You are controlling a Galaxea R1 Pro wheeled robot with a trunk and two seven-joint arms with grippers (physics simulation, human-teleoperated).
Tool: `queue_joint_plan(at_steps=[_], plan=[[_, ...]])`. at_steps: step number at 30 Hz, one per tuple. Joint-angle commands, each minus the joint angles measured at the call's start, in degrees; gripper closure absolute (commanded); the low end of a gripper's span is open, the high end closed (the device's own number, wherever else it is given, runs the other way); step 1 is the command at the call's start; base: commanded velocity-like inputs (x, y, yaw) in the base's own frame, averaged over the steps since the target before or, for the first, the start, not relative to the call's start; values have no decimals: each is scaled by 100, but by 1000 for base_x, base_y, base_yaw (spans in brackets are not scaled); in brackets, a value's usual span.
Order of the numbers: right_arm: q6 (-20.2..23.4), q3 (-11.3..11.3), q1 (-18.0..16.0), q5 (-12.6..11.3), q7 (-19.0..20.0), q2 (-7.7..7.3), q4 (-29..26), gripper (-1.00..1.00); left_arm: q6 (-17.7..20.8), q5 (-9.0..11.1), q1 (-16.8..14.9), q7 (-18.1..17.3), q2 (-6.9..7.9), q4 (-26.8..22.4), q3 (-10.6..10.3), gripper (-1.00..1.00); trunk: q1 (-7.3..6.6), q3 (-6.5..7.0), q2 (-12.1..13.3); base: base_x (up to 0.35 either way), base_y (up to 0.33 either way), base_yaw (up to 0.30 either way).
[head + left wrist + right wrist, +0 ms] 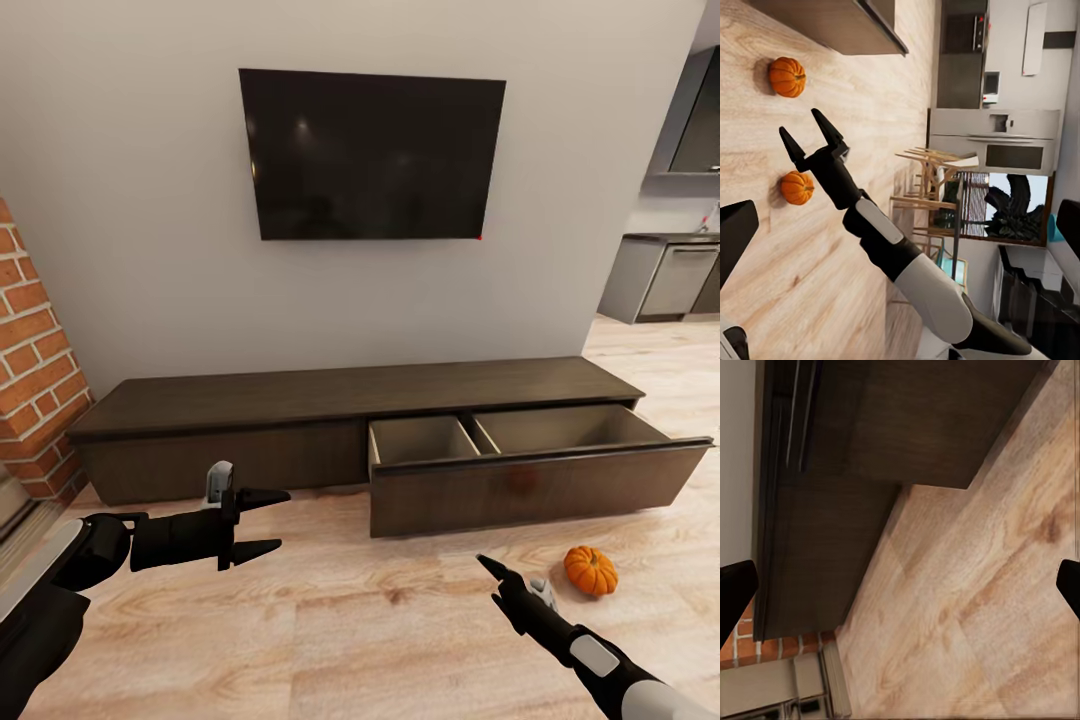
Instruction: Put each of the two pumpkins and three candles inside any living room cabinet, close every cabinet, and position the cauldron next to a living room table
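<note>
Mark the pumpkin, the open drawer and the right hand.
pumpkin [590, 570], head view, ribbed side.
open drawer [530, 487], head view, front panel.
right hand [811, 129], left wrist view, midway between open fingertips.

A big black TV [372, 155] hangs on the plain grey wall [120, 220]. The floor [380, 620] is light wood planks. A red brick wall [30, 370] stands off to one side. Past the wall's far end sits a kitchen — a grey counter [665, 275] with a dark top. The left wrist view shows wooden chairs [934, 187], a silver fridge [1001, 141] and a leafy plant [1012, 206].
</note>
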Motion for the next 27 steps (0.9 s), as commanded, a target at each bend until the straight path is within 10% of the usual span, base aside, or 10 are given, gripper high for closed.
queue_joint_plan(at_steps=[1, 27], plan=[[52, -48, -4, -1, 12, 0, 12, -100, -5, 61, -4, 55, 5, -4, -2, -100, -1, -5, -2, 0, 0, -122], [-58, -57, -4, -4, 30, -7, 142, -100, 3, 38, 3, 55, 39, -8, 19, -100, -1, 57, -2, -100, 99, -257]])
